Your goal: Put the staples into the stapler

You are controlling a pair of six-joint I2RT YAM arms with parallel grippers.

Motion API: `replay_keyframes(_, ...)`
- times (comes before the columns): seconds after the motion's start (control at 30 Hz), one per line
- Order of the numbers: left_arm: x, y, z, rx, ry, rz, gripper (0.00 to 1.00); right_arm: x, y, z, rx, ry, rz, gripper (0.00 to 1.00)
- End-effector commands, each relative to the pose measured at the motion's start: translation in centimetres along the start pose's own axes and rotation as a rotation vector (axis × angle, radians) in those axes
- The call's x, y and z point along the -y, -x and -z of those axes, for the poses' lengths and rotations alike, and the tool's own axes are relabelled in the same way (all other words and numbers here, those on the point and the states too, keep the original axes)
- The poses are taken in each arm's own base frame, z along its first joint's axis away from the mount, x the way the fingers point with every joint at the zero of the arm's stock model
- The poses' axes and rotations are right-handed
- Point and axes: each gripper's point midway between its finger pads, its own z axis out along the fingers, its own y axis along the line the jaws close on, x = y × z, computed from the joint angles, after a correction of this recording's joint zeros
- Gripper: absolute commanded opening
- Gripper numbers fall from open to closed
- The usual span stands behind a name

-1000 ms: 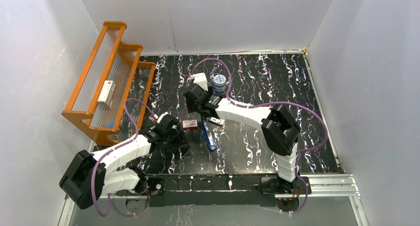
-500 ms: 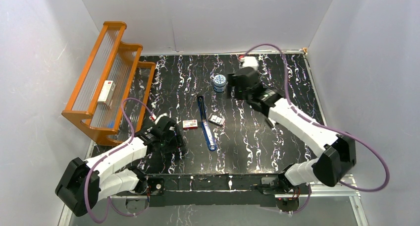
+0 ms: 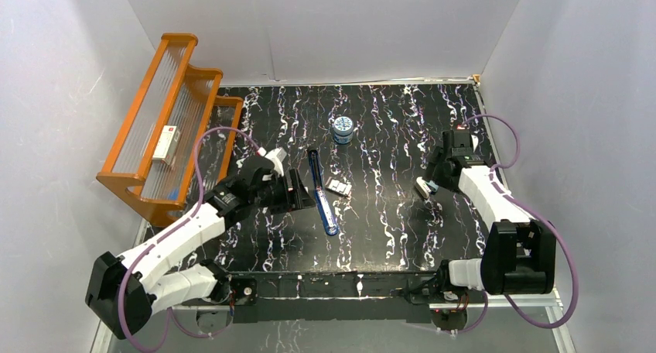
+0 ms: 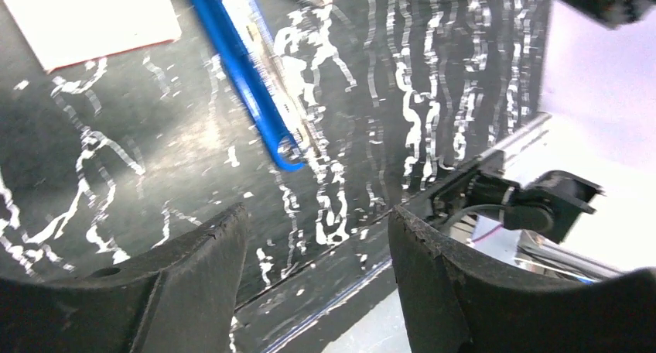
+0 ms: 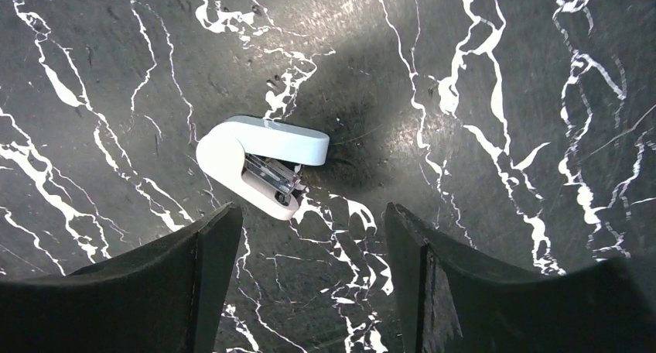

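Observation:
The stapler (image 3: 321, 190) is blue and long and lies open on the black marbled table, its metal rail facing up; the left wrist view shows it as the stapler (image 4: 247, 66). The staples box (image 4: 93, 16) shows as a white card with a red edge at that view's top left. From above, my left gripper (image 3: 300, 197) hides it. My left gripper (image 4: 317, 214) is open, just left of the stapler, with nothing between its fingers. My right gripper (image 3: 435, 175) hovers open at the right side, and the right gripper (image 5: 309, 210) is empty.
A small white tool (image 5: 259, 163) lies on the table just beyond my right fingers, seen from above as the white tool (image 3: 424, 187). A small packet (image 3: 338, 187) sits right of the stapler, a round jar (image 3: 343, 128) behind it. An orange rack (image 3: 203, 74) holding a white box (image 3: 165, 144) stands at the left.
My right arm swung from the table's middle to the far right side. My left gripper moved forward and right over the staples box and opened a little wider.

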Motion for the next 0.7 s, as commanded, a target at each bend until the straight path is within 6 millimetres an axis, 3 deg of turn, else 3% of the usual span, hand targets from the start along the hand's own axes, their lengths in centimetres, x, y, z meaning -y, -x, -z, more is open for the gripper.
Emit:
replay_keyframes(0.0,4.4,1.3,0.5,-0.023,-0.136,-0.073,0.64,-0.6,2.2,0.3,0.088,0.073,-0.119,0.78)
replay_keyframes(0.2,6.9,1.6,-2.2,-0.096,-0.141,-0.102,0.64,-0.2,3.5,-2.1,0.084,0.085,-0.193,0.77)
replay_keyframes(0.4,9.0,2.3,-4.8,-0.133,-0.132,-0.099,0.65,-1.4,3.6,-3.8,0.016,0.169,-0.237,0.79)
replay_keyframes(0.67,10.3,1.0,-8.7,-0.208,-0.098,-0.083,0.60,-1.3,1.2,-4.3,-0.085,0.155,-0.273,0.54)
